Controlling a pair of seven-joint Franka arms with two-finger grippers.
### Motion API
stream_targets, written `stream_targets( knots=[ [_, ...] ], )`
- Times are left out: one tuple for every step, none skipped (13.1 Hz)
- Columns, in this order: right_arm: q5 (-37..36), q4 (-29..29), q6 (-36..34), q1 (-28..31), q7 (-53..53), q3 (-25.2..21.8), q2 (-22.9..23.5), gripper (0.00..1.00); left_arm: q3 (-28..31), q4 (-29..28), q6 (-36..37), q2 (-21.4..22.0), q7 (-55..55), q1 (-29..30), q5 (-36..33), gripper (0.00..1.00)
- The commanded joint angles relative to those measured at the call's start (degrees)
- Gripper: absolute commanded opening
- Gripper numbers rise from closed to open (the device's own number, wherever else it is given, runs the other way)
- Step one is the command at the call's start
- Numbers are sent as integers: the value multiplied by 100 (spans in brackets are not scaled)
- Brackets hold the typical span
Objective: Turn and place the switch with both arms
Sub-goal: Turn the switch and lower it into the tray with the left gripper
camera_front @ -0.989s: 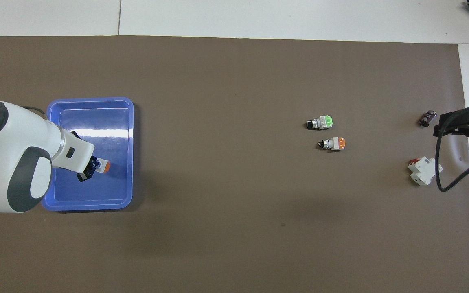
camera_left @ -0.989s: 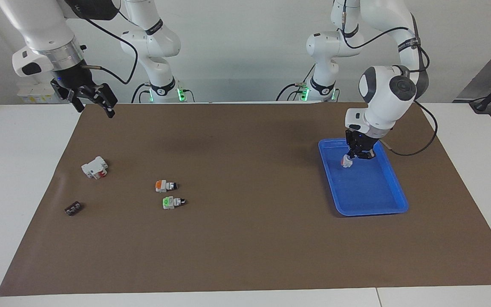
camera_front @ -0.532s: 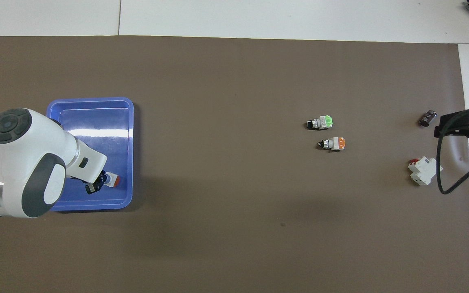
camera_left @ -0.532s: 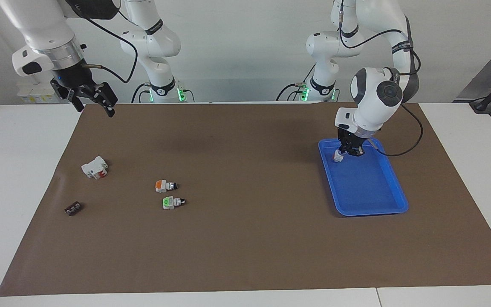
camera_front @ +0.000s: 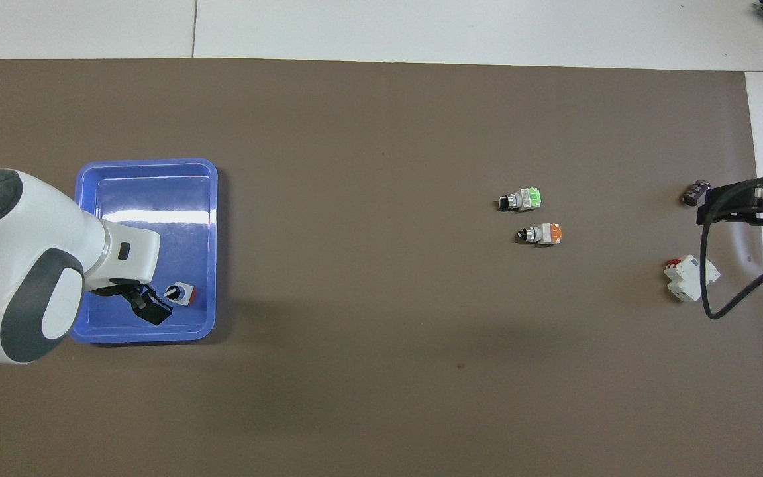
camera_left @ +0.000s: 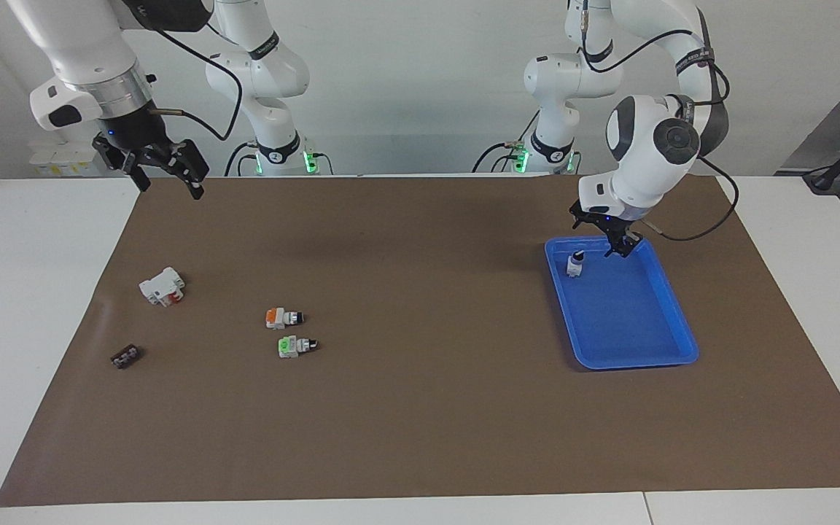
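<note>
Switch [camera_left: 575, 264] stands upright in the blue tray [camera_left: 653, 350], knob up, orange end down, at the tray end nearer the robots. Left hand [camera_left: 607, 235] is just above and beside it, fingers apart, holding nothing. Second orange switch [camera_left: 284, 317] lies on its side mid-tabletop, long axis along the table's length, knob toward the left arm's end. Right hand [camera_left: 165, 171], fingers apart, waits over the mat's edge at its own end; judged the nearer arm for that one.

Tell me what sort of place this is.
Probably a robotics lab bench for manipulation trials: robot arms mounted at a white table covered by a brown mat, with small electrical parts laid out, such as a green-ended switch, and a blue tray.
</note>
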State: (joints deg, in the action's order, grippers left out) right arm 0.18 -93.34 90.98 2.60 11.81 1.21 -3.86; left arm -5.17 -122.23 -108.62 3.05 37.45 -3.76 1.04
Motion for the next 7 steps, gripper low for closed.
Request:
stream_targets(
  knots=[
    [-115,-114,-28,22,-73,29,-115,100,24,216,122,117,-1454,15,-113,100],
    [-115,-114,-28,22,-73,29,-115,100,33,391,113,109,-1860,24,-113,100],
    [-115,-114,-28,22,-73,29,-106,100,42,602,191,126,-1951,103,-122,100],
    [-115,-114,-28,22,-73,29,-115,100,51,839,288,126,-1987,147,-122,100],
    [-115,-114,-28,22,-73,29,-115,100,51,1215,437,100,-2013,173,-113,100],
    [-115,-114,-28,22,-73,29,-115,100,51,1645,812,39,-2013,235,-113,100],
    [-115,-114,-28,22,-73,29,-115,100,51,2059,1129,12,-2022,244,-104,100]
  ],
)
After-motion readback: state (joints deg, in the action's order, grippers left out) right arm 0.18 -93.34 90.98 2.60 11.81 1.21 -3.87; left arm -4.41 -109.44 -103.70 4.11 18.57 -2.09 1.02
